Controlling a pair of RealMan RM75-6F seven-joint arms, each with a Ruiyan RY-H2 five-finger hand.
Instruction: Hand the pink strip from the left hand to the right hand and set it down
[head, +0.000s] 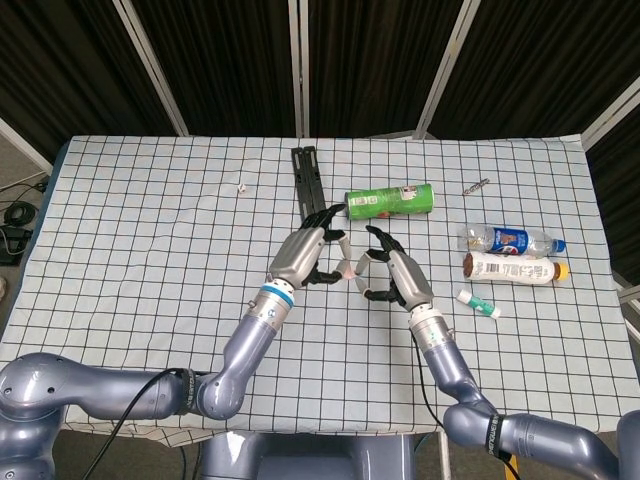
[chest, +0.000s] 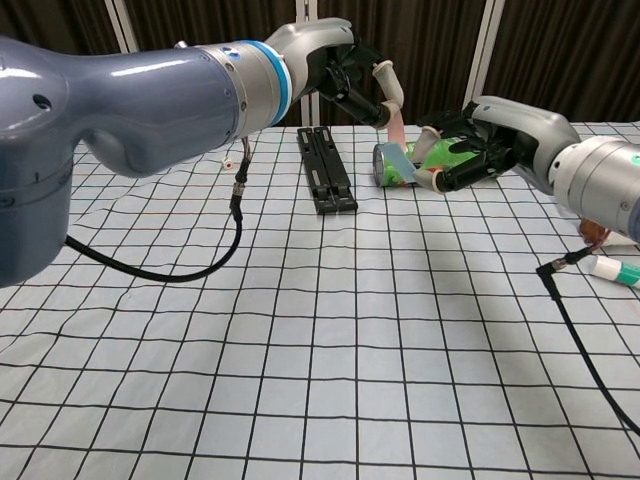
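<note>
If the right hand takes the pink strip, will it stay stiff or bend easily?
The pink strip, pinched by the left hand, looks thin and flat, so it is probably light and may flex. It hangs close to the right hand, whose fingers could crumple it if squeezed hard.

My head cam sits high and looks steeply down, so the whole checkered-cloth worktop (head: 150, 200) fits in, right back to the dark curtains. My chest cam is way lower and closer, looking down at a slant across the cloth toward the far edge. Both catch the middle patch: the flat black folded rail (head: 308, 177) (chest: 326, 168) and the green cylindrical can lying on its side (head: 390, 201) (chest: 440, 160).
</note>
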